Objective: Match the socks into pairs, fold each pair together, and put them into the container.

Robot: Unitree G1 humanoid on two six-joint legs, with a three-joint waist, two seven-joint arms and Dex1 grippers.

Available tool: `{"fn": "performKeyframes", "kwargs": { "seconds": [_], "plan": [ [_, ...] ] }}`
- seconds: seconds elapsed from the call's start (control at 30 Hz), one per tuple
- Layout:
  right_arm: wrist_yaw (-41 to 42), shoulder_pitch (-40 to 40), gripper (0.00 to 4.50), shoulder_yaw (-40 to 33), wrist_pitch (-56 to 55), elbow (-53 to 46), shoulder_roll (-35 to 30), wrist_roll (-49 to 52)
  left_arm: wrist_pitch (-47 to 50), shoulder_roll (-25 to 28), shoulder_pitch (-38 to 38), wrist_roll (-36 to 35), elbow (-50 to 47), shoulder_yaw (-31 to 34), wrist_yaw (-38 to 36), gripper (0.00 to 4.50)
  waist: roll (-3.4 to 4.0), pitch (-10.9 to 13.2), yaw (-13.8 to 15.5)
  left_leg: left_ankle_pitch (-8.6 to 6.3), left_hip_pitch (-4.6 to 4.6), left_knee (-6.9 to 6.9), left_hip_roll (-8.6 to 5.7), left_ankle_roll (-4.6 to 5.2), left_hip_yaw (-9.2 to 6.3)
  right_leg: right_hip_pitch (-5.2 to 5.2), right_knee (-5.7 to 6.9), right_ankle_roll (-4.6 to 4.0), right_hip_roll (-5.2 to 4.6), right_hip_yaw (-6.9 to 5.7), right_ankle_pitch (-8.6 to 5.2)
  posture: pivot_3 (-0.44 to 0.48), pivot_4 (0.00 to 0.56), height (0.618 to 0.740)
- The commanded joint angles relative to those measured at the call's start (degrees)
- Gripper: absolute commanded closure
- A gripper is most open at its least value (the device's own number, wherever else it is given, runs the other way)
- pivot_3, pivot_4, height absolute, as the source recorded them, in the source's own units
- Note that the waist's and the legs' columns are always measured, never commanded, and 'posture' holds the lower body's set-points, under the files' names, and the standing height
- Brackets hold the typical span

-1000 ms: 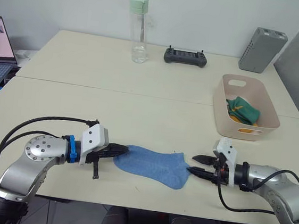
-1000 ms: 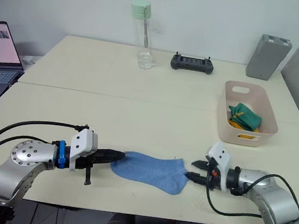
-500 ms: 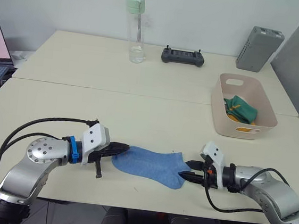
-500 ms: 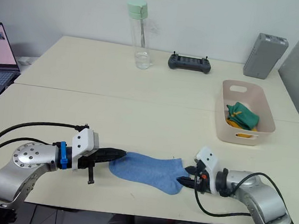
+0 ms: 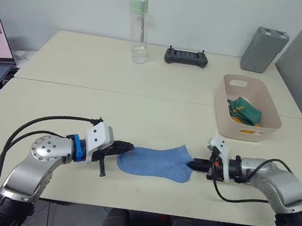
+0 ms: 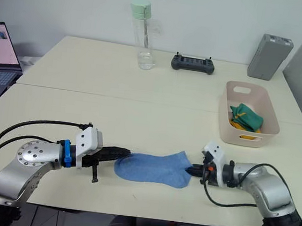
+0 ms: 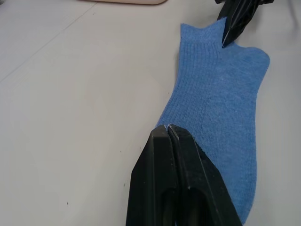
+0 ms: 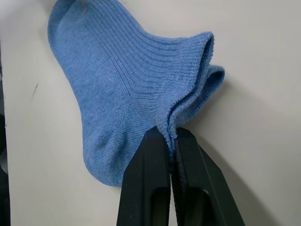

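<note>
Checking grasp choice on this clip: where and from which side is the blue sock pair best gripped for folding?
By its two ends, approached low along the table. The blue socks lie flat and stretched lengthwise. The right claw comes from the robot's right and is shut on the bunched ribbed cuff. The left claw comes from the left, closed at the toe end. A fold would likely carry one end over the other.
</note>
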Motion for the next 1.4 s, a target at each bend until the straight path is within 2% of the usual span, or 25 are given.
{"fn": "performKeyframes", "kwargs": {
  "seconds": [0.03, 0.2, 0.4, 0.63, 0.9, 0.97, 1.07, 1.17, 1.3, 1.4],
  "plan": [
    [4.13, -2.71, 4.48, -1.01, -1.74, 2.95, -1.86, 0.24, 0.33, -2.04, -3.89, 2.06, 0.42, -4.41, 0.03, 4.50, 0.00, 0.00, 0.07, 0.00, 0.00, 0.00, 0.00, 0.00, 0.00, 0.01, -0.01, 0.00, 0.00, 0.00, 0.00, 0.000, 0.150, 0.740],
    [5.82, -5.08, 4.48, -1.05, -2.39, 5.93, -2.15, -0.30, 0.72, -5.02, -7.88, 4.44, 3.26, -9.13, 0.16, 4.50, 0.00, 0.00, -0.14, 0.00, -0.01, -0.05, 0.01, 0.01, -0.04, 0.01, 0.00, 0.25, 0.07, -0.02, 0.14, 0.000, 0.150, 0.740],
    [6.56, -5.31, 4.48, -1.27, -1.13, 4.47, -2.27, 0.43, 0.61, -8.08, -10.03, 7.18, 5.62, -14.40, -0.24, 4.50, 0.00, 0.00, -0.32, 0.00, -0.02, -0.11, 0.00, 0.00, -0.07, 0.02, 0.00, 0.32, 0.08, -0.01, 0.14, 0.000, 0.150, 0.740],
    [6.71, -4.99, 4.48, -2.45, 0.42, 2.14, -2.95, 1.69, -2.39, -10.95, -10.93, 9.90, 9.95, -17.30, 0.12, 4.50, 0.00, 0.01, -0.29, 0.00, -0.02, -0.09, 0.00, 0.01, -0.11, 0.04, 0.02, 0.33, 0.11, -0.03, 0.14, 0.000, 0.150, 0.740],
    [6.72, -6.35, 4.48, -5.21, 5.15, -1.56, -1.18, 8.35, -4.17, -12.46, -12.21, 13.95, 14.11, -19.82, -0.08, 4.50, 0.00, 0.00, -0.32, 0.00, -0.02, -0.07, -0.01, 0.01, -0.11, 0.05, 0.01, 0.36, 0.11, -0.01, 0.16, 0.000, 0.150, 0.740],
    [6.03, -6.85, 4.48, -6.32, 7.59, -3.01, 0.28, 11.63, -4.50, -12.58, -12.13, 14.46, 14.49, -19.97, 0.04, 4.50, 0.01, 0.00, -0.32, 0.00, -0.02, -0.07, -0.01, 0.01, -0.12, 0.06, 0.01, 0.36, 0.11, -0.02, 0.16, 0.000, 0.150, 0.740],
    [2.01, -8.12, 4.48, -8.99, 12.07, -3.95, 5.87, 18.05, -4.64, -12.96, -11.58, 14.70, 14.44, -19.94, 0.52, 4.50, 0.01, 0.00, -0.33, 0.00, -0.02, -0.07, 0.01, 0.01, -0.16, 0.07, 0.02, 0.36, 0.13, -0.04, 0.16, 0.000, 0.150, 0.740],
    [-1.14, -8.16, 4.48, -8.75, 14.76, -5.43, 9.70, 20.69, -4.26, -13.51, -10.75, 14.93, 14.35, -19.44, 1.65, 4.50, 0.01, 0.00, -0.25, 0.00, -0.02, -0.06, 0.00, 0.01, -0.16, 0.09, 0.02, 0.38, 0.12, -0.04, 0.18, 0.000, 0.150, 0.740],
    [-4.59, -7.63, 4.48, -5.07, 14.35, -6.19, 13.82, 19.46, -5.37, -13.75, -9.86, 14.71, 13.93, -18.18, 3.17, 4.50, 0.01, 0.00, -0.16, 0.00, -0.02, -0.06, -0.01, 0.01, -0.16, 0.10, 0.00, 0.38, 0.11, -0.04, 0.17, 0.000, 0.150, 0.740],
    [-5.26, -8.05, 4.48, -1.77, 12.62, -4.91, 15.22, 17.03, -3.37, -11.75, -7.94, 12.13, 10.36, -16.07, 1.76, 4.50, 0.02, -0.01, -0.35, 0.00, -0.02, -0.07, 0.01, 0.01, -0.17, 0.07, 0.03, 0.36, 0.12, -0.04, 0.17, 0.000, 0.150, 0.740]
  ]
}}
